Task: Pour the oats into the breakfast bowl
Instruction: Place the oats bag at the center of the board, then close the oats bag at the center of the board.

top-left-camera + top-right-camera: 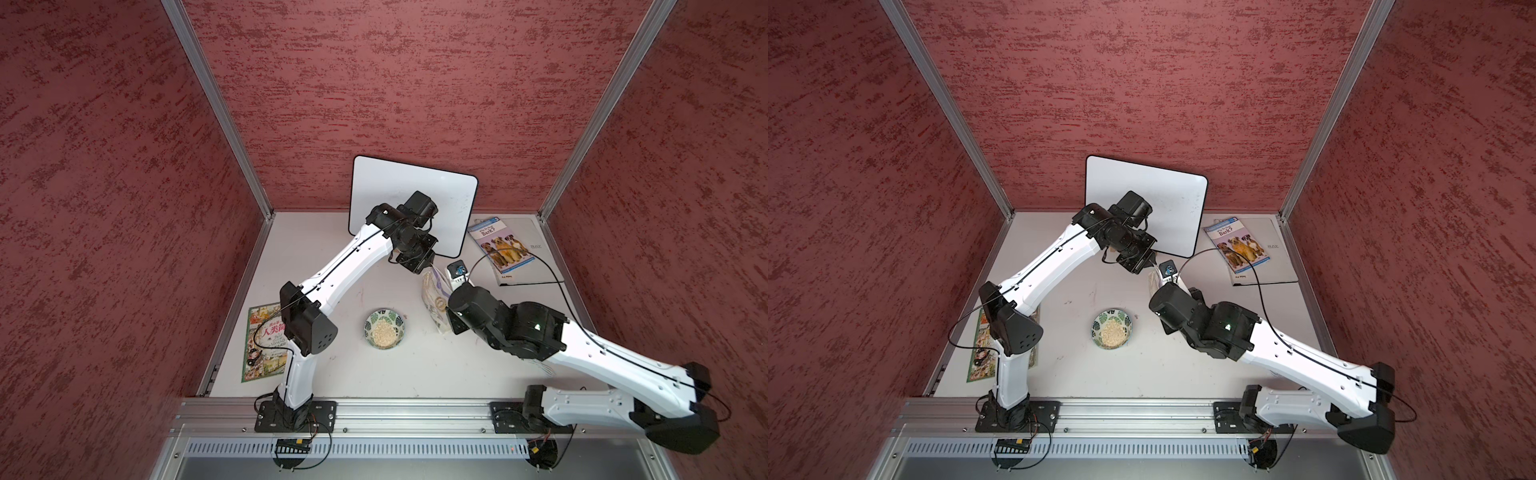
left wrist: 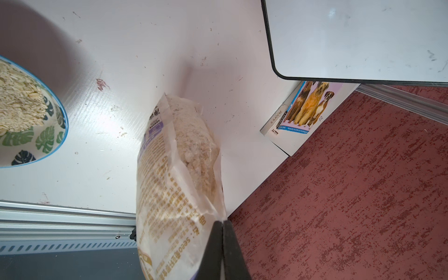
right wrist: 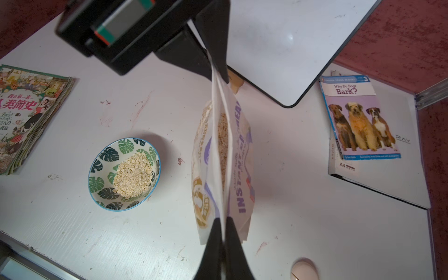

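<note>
A: What sits on the white table [image 1: 395, 374]?
B: A whiteboard [image 1: 415, 191] at the back. Nearer, the oats pouch [image 3: 240, 169] is upright, near the breakfast bowl [image 3: 106, 155] but apart from it.
A: And the bowl?
B: It holds a heap of oats [image 3: 133, 174].
A: The jaws?
B: Both pinched tight — the left gripper [image 3: 219, 72] and the right gripper [image 3: 224, 220] each clamp one end of the pouch's top edge.
</note>
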Motion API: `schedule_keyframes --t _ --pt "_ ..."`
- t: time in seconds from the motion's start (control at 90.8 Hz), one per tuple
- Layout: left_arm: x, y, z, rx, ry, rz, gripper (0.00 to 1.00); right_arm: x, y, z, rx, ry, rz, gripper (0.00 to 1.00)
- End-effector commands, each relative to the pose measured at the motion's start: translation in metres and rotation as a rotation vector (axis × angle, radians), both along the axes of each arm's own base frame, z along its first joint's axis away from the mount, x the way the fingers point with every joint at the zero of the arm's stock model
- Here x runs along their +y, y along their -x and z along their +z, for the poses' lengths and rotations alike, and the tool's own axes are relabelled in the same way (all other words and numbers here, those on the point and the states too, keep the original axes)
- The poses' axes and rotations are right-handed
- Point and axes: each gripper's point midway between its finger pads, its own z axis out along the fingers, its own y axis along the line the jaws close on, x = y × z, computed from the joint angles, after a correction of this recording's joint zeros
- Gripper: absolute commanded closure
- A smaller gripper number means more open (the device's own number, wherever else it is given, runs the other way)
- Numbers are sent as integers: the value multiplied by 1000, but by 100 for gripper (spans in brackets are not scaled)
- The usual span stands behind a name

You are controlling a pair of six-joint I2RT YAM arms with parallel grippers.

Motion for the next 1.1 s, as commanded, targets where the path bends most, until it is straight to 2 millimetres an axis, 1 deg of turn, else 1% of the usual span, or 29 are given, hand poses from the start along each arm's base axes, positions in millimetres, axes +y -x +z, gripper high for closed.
schedule_keyframes --t 0.0,0.088,0.165,0.242,0.32,0.386,0.408,0.441,0.452,0.474,0.518,0.54,0.595,0.617,0.639,0.749,0.804,0.859,0.937,1.091 --pt "30 -24 5 -88 -78 71 100 -24 -2 11 -64 -9 -62 100" --pt "27 -29 -11 -67 -104 45 100 -26 3 -13 -17 -20 -65 100" --pt "18 -28 -27 -35 -107 -1 100 -22 7 -32 27 -28 -48 100" --pt "10 -25 -37 -18 -114 -41 100 -15 10 -50 65 -28 -27 100" --pt "4 -22 -40 -20 -111 -74 100 -10 11 -58 85 -21 -15 100" --pt "3 -21 -38 -39 -114 -93 100 -8 10 -58 88 -19 -10 100" --pt "3 -21 -36 -43 -113 -98 91 -8 10 -57 87 -19 -6 98" --pt "3 -21 -34 -53 -108 -110 73 -7 10 -54 85 -21 -1 90" --pt "2 -21 -33 -60 -105 -115 65 -6 10 -52 84 -23 1 86" --pt "2 -22 -30 -72 -101 -124 52 -6 10 -49 81 -28 3 80" --pt "2 -23 -25 -90 -96 -135 33 -5 10 -43 76 -37 11 68" --pt "3 -23 -22 -98 -92 -136 27 -5 10 -39 73 -41 14 63" --pt "4 -24 -14 -124 -80 -143 20 -4 11 -30 68 -55 25 46" --pt "4 -25 -10 -138 -73 -149 16 -5 12 -27 69 -57 30 42" --pt "5 -25 -5 -152 -66 -155 14 -5 13 -23 67 -63 34 40" --pt "19 -26 19 -236 -79 -172 8 -4 19 -3 63 -109 65 36" --pt "30 -24 30 -297 -112 -192 6 -2 20 5 60 -132 82 35" --pt "43 -21 36 -346 -157 -205 6 0 19 9 61 -127 84 35" --pt "61 -15 37 -408 -203 -213 5 2 15 3 78 -69 78 35" --pt "104 6 25 -509 -279 -190 5 13 2 -16 150 15 69 41"
